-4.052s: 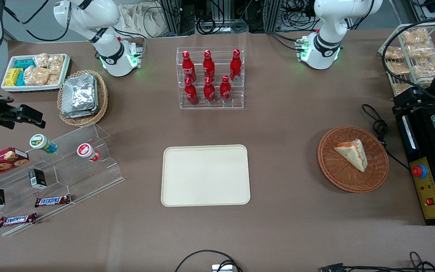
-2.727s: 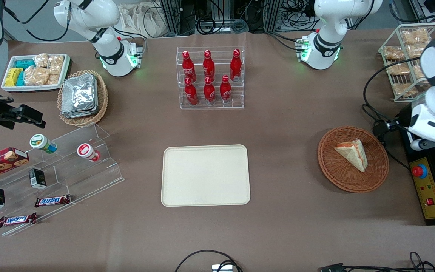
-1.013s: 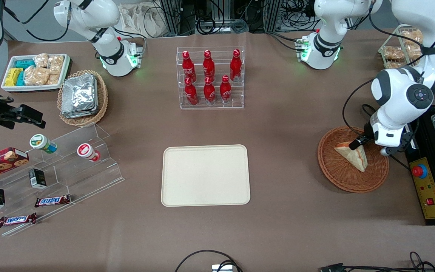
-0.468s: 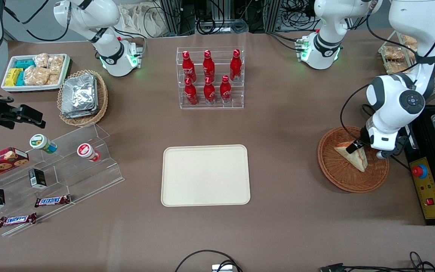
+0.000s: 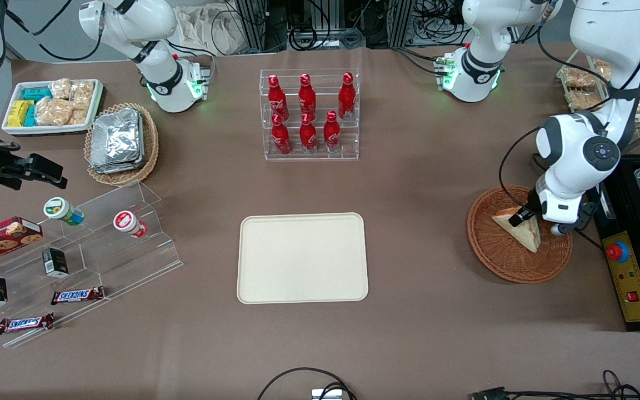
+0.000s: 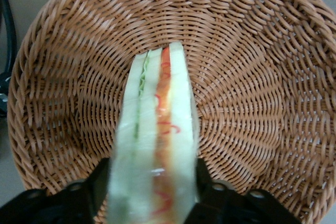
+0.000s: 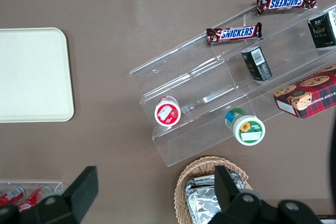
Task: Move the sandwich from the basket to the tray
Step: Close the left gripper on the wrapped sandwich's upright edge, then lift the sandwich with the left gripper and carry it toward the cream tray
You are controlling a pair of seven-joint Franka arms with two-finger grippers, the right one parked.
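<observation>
The sandwich [image 5: 521, 232], a pale wedge with orange-red and green filling, lies in the reddish-brown wicker basket [image 5: 498, 266] toward the working arm's end of the table. My left gripper [image 5: 523, 215] is down in the basket at the sandwich's wide end. In the left wrist view the gripper [image 6: 152, 195] is open, with a black finger [image 6: 97, 182] close on each side of the sandwich [image 6: 157, 129], which rests on the basket's weave [image 6: 252, 77]. The cream tray [image 5: 302, 257] lies flat mid-table and also shows in the right wrist view [image 7: 31, 74].
A black control box with a red button [image 5: 617, 251] and a coiled cable [image 5: 556, 183] lie beside the basket. A wire rack of bagged snacks [image 5: 581, 91] stands farther back. A clear rack of red bottles [image 5: 309, 114] stands farther from the camera than the tray.
The left arm has swung in from the table's end and come down over the basket. Its gripper now straddles the sandwich's wide end. The sandwich has not moved.
</observation>
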